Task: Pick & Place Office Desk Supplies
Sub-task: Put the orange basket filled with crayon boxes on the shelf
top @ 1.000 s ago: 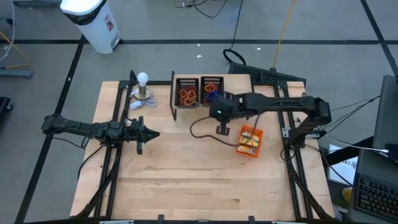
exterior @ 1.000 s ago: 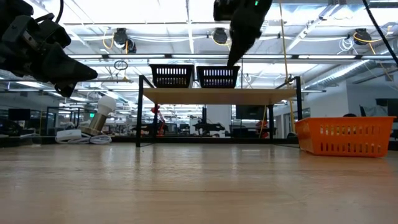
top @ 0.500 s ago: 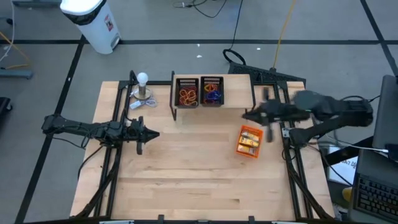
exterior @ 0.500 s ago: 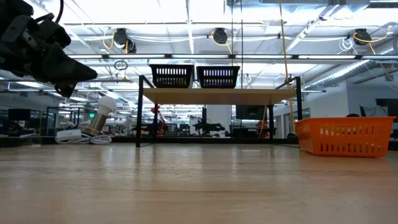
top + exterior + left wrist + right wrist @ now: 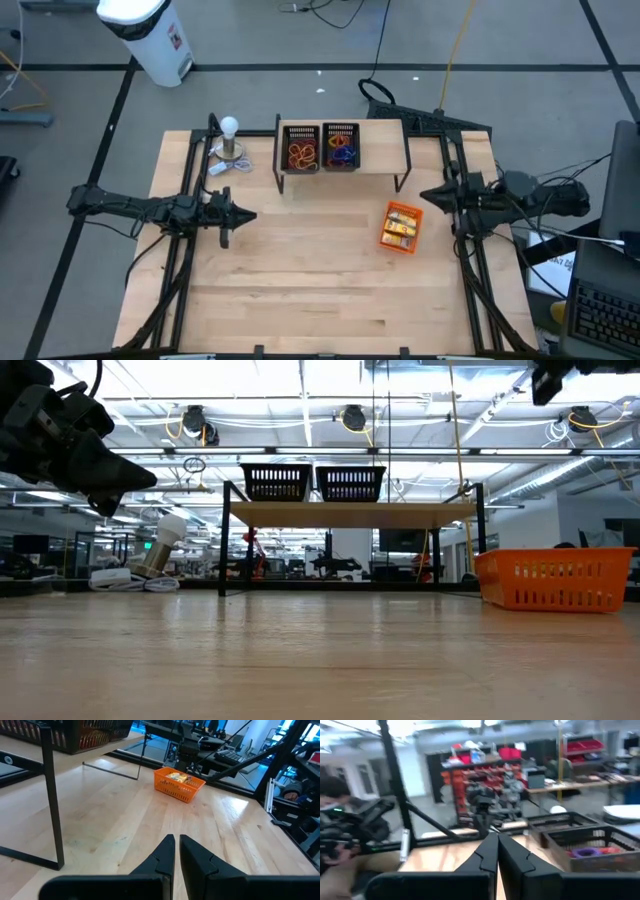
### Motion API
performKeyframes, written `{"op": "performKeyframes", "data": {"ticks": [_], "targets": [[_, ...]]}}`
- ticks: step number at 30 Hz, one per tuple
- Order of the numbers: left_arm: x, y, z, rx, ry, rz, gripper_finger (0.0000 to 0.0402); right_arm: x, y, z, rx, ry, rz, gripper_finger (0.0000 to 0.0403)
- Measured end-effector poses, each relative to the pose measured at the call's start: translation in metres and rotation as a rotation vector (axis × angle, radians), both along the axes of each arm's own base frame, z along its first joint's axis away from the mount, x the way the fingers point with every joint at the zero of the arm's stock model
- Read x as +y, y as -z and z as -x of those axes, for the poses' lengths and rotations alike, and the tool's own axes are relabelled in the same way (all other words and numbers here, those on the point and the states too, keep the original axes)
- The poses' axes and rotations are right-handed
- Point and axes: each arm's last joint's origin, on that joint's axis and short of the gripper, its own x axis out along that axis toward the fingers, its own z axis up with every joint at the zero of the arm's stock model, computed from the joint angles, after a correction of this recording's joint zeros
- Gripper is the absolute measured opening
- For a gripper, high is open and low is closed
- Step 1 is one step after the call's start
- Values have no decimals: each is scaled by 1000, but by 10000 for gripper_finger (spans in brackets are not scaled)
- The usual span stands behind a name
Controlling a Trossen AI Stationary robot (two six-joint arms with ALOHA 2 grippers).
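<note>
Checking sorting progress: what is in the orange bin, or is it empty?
Not empty: the orange bin holds yellow packets, visible from above and in the left wrist view.

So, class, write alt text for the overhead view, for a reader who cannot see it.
Two dark robot arms rest at opposite sides of a wooden table, the left end effector and the right end effector both shut and empty. Two black mesh bins of coloured bands sit on a small shelf at the back, an orange bin of yellow packets lies right of centre.

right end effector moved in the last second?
Yes. The right end effector has pulled back from beside the black mesh bins to the table's right edge, now past the orange bin. It is shut and holds nothing.
</note>
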Motion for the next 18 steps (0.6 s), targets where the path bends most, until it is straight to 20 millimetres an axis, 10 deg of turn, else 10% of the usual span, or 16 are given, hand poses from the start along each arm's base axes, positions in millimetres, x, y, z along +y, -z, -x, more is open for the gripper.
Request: {"op": "performKeyframes", "data": {"ticks": [18], "targets": [[1, -1, 0, -6, -10, -47, 26, 3, 84, -15, -79, -18, -78, 0]]}}
